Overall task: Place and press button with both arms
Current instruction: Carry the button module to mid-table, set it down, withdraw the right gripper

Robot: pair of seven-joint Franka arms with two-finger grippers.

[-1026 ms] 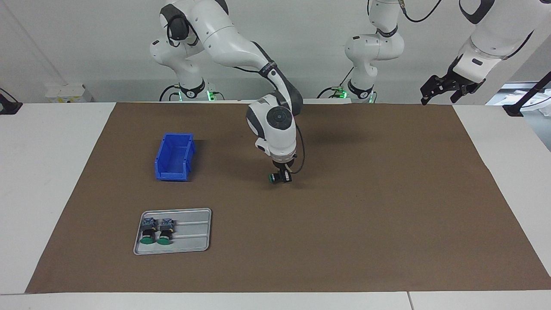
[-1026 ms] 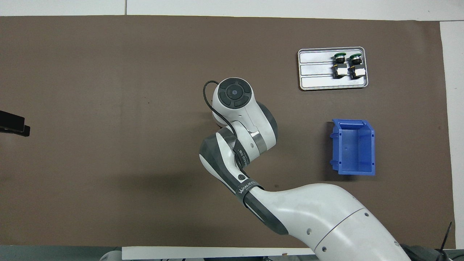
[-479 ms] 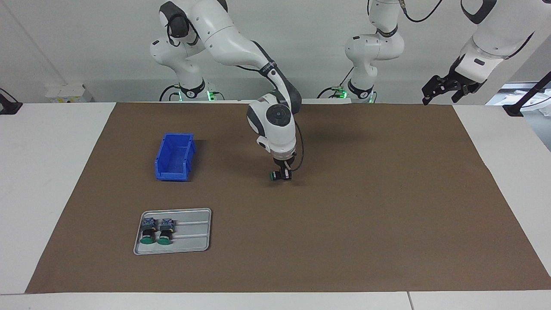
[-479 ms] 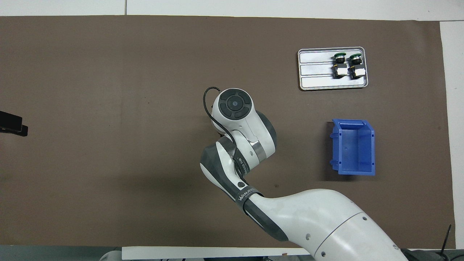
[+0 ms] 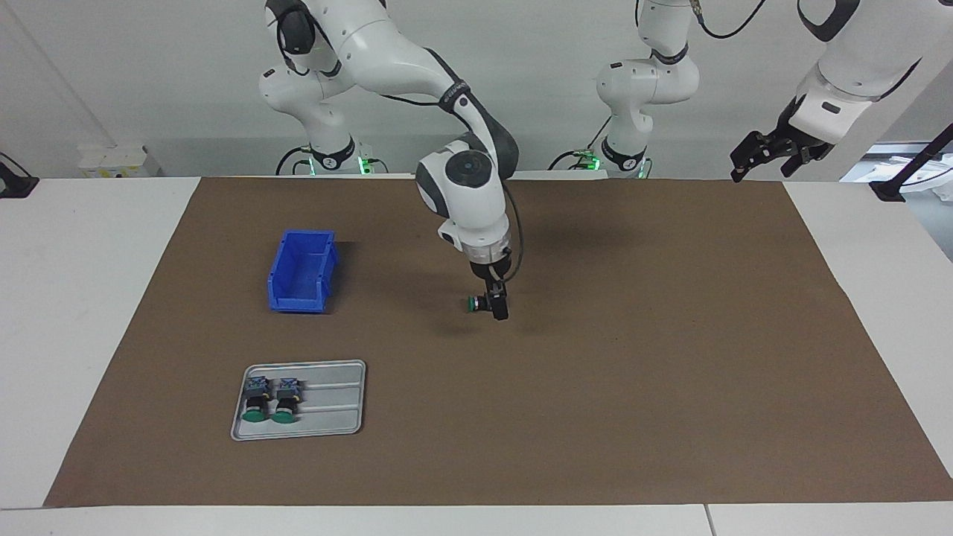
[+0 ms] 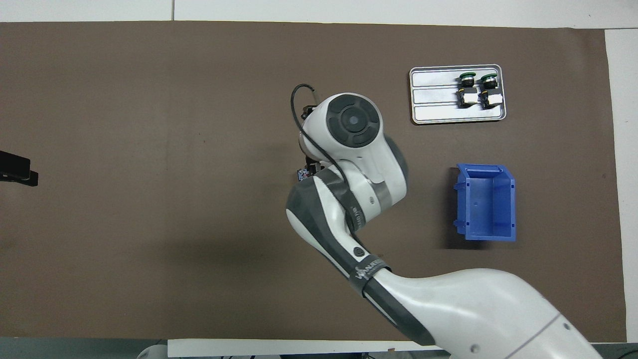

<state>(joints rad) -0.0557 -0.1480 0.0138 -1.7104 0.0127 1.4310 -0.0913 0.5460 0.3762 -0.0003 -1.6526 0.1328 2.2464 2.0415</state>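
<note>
The button (image 5: pixel 478 303) lies sideways under the open right gripper (image 5: pixel 495 305) on the mat's (image 5: pixel 595 387) middle. Two more buttons (image 5: pixel 269 398) lie in the grey tray (image 5: pixel 335 417); the blue bin (image 5: pixel 300 270) holds nothing. The left gripper (image 5: pixel 770 152) waits raised, fingers spread.

The right gripper (image 5: pixel 495 304) hangs over the middle of the brown mat (image 5: pixel 633 357), open above a button (image 5: pixel 476 303) — green cap sideways, toward the blue bin (image 5: pixel 301 272). Two more buttons (image 5: pixel 269 398) lie in the tray (image 5: pixel 331 417). The left gripper (image 5: pixel 767 156) waits raised — fingers spread.
</note>
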